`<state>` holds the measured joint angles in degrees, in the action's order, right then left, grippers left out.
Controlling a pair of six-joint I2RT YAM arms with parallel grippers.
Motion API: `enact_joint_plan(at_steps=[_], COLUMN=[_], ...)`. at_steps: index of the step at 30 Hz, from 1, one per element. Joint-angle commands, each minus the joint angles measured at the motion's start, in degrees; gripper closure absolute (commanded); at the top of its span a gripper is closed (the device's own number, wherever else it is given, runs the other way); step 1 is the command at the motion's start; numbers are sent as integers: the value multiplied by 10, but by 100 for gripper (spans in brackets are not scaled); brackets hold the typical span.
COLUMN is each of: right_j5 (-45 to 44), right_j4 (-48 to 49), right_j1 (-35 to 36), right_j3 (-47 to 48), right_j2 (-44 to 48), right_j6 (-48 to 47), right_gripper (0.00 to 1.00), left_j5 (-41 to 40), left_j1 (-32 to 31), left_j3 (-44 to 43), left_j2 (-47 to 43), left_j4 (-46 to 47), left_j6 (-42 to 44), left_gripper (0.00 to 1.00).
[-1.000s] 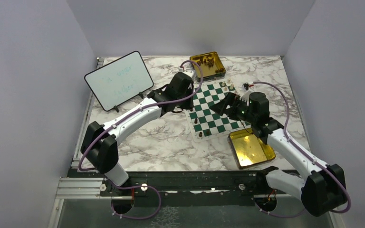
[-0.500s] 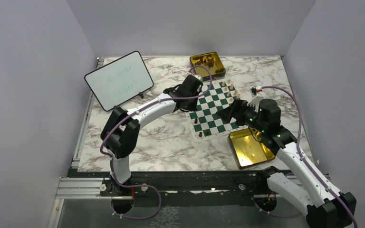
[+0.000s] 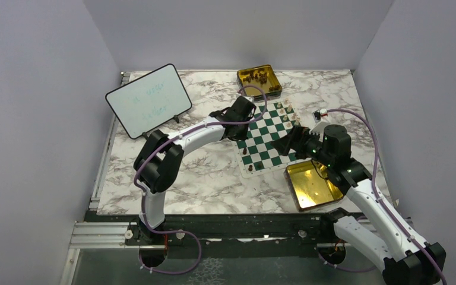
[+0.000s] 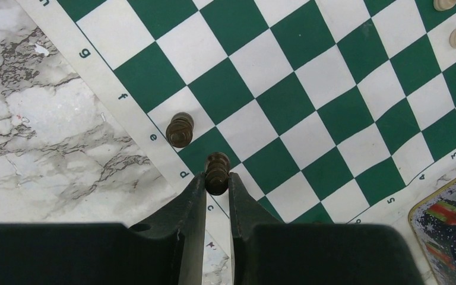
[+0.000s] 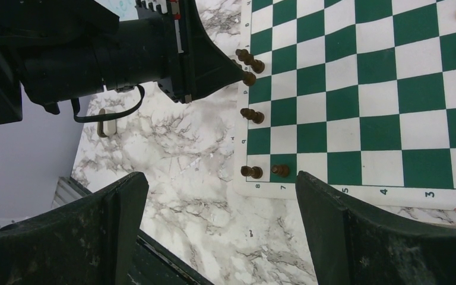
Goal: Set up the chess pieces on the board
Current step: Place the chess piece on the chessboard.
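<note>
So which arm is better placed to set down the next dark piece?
Left. The left gripper is shut on a dark piece just above the board's edge row, beside a standing dark piece. The right gripper hangs open and empty.

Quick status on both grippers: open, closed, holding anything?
Left gripper: jaws closed on a dark brown chess piece.
Right gripper: jaws wide open, holding nothing.

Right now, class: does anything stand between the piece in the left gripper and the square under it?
Nothing visible does. The left gripper holds the dark piece over a bare edge square; another dark piece stands apart.
</note>
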<state>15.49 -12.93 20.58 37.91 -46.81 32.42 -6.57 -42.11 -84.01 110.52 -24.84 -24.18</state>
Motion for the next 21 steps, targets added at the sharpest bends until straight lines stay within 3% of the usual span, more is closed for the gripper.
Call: enact_joint_plan(at_steps=[1, 21], right_j5=[-5, -15], right_j4=[0, -10], right_j1=[2, 2], right_j3=[-2, -6], right_j2=[9, 17], right_j6=[-8, -13], right_gripper=[0, 0], left_j5=[-19, -32], left_j1=[-3, -14], left_j3=[-8, 22], left_j2=[7, 15], left_j4=[17, 32], left_j6=[-6, -12], left_gripper=[91, 91])
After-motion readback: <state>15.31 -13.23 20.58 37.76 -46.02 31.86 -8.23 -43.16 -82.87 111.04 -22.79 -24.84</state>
